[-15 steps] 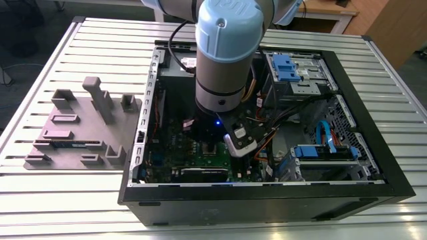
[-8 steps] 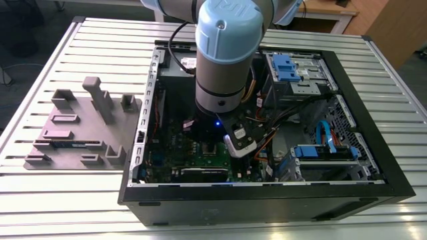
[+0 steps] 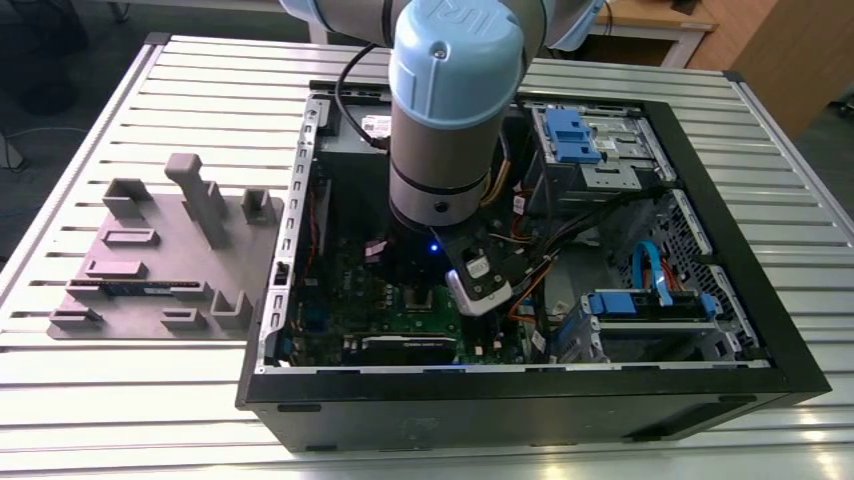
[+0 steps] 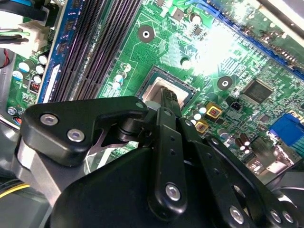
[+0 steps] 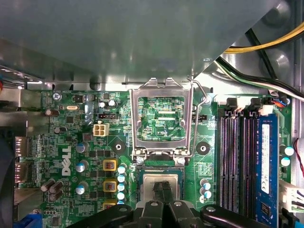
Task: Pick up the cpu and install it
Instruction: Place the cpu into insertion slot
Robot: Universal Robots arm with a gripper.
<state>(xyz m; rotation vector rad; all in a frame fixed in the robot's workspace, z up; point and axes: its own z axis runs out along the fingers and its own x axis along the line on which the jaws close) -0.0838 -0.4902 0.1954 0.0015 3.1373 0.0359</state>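
Dir. under gripper [image 5: 162,186]: cpu [image 5: 147,184].

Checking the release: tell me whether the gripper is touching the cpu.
Cannot tell. In both wrist views the gripper overlaps the silver top of the cpu lying in the socket, hiding any contact line or gap.

Arm [image 3: 451,100] comes down from far side, wrist [image 3: 434,190] upright. Gripper [image 5: 161,185] points straight down near scene centre, fingers [image 4: 170,97] drawn together, only thin slit between.
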